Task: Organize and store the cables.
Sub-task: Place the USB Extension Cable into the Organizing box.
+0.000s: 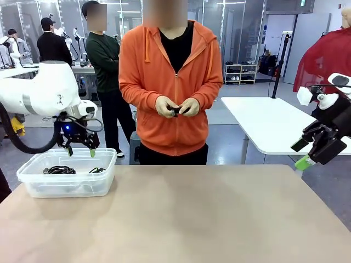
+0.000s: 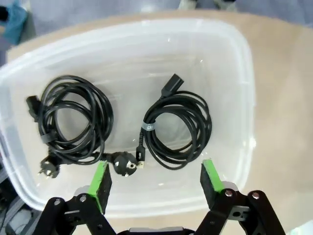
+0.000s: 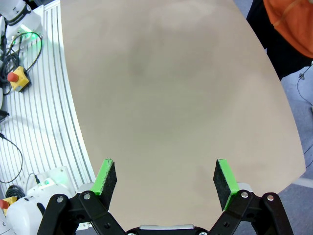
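The left jaws are hanging wide open and empty just above the clear bin (image 1: 66, 183) at the counter's (image 1: 208, 219) left end. Two black cables (image 1: 60, 170) are lying side by side inside it (one coil (image 2: 78, 147) ending in a round plug, the other coil (image 2: 203, 129) banded). The right jaws are hovering open by the counter's right edge. The person's hands (image 1: 164, 106) are holding something small and dark.

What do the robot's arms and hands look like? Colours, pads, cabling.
White, rounded shells on the left arm and right arm; a thick black hose loops under the left one. The left hand and right hand are black linkages, two fingers each, with green pads. A blue light glows on the left hand.
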You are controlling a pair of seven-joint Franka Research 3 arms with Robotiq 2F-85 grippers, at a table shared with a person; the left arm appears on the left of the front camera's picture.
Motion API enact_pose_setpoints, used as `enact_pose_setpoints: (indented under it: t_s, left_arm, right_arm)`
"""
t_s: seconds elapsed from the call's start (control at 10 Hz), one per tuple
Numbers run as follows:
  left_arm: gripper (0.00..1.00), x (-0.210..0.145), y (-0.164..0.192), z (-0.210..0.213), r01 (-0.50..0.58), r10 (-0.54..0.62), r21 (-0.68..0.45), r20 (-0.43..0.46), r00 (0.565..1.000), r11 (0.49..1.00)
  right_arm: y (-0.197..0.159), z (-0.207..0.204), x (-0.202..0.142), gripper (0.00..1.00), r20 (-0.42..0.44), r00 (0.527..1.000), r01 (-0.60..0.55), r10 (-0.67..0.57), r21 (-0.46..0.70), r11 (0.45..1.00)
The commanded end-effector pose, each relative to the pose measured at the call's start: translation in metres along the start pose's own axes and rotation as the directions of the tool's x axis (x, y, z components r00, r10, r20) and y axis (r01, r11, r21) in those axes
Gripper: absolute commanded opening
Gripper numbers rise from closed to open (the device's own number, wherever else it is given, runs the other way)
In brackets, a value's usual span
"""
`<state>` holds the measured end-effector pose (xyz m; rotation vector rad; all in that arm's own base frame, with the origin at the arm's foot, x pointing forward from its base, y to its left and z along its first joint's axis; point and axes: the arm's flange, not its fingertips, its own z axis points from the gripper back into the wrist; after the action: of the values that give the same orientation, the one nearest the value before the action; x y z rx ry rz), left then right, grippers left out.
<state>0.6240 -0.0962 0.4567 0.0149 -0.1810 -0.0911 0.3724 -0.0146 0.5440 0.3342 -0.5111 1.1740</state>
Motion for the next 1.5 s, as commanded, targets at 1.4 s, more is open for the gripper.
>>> enact_pose_setpoints:
  t_s: [1.4]
  left_arm:
    - [1.00,-0.209,-0.056,0.167,0.623,-0.553,0.010,0.470,0.688,0.783]
  right_arm:
    - [-0.002,0.000,0.003,1.00,0.004,1.000,0.005,-0.005,-0.006,1.000]
